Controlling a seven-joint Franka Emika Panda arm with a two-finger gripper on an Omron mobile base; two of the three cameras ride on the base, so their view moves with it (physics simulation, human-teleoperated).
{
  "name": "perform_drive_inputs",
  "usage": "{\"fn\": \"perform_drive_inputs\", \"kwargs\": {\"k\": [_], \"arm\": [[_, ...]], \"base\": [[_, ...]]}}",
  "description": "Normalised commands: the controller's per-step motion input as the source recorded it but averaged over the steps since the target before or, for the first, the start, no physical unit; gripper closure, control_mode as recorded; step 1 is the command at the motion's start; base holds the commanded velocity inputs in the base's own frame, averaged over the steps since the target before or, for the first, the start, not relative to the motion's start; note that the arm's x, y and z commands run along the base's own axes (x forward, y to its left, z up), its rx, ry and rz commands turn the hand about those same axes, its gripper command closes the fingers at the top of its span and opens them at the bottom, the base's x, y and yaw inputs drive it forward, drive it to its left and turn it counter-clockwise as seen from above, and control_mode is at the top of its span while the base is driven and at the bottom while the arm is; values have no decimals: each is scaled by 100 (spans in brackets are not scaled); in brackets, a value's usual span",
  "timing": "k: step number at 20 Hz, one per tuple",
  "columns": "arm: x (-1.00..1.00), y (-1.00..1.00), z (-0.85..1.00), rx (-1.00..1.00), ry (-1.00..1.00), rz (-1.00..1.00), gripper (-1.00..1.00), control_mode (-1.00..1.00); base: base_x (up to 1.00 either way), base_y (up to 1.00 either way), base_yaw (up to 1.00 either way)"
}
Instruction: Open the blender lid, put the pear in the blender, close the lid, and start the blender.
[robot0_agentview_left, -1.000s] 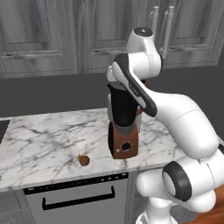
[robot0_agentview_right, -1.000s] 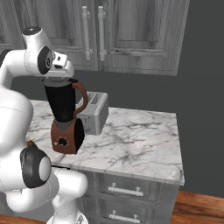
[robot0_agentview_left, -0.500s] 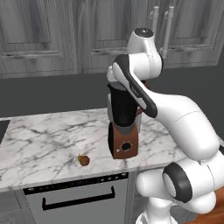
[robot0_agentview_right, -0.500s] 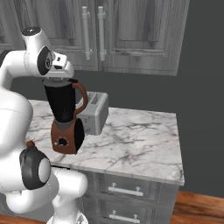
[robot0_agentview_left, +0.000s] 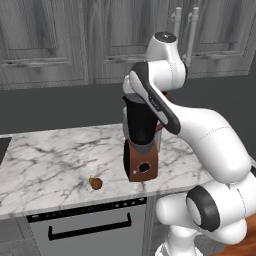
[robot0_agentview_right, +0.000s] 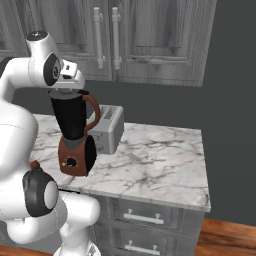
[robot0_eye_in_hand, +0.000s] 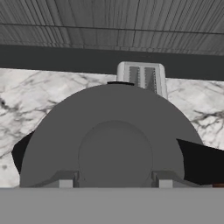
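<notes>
Blender lid (robot0_eye_in_hand: 114, 144): sat atop blender (robot0_agentview_left: 141, 145), near bench (robot0_agentview_left: 45, 160) front edge. Rigid, light, likely smooth; grip at centre knob. Hand (robot0_eye_in_hand: 114, 183) narrowed round knob.

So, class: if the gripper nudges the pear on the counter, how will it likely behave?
The pear looks small and rounded, tapering at one end, so it would probably roll in a curve. It lies near the counter front edge, so a push might send it off. It is likely light.
</notes>
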Motion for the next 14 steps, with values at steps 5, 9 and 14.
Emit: {"fn": "perform_drive_inputs", "kwargs": {"k": [5,9,14], "arm": [[0,0,2,1,0,0,100,-100],[0,0,63,0,-2,0,100,-100],[0,0,59,-1,0,0,100,-100]], "base": [[0,0,0],[0,0,0],[0,0,0]]}}
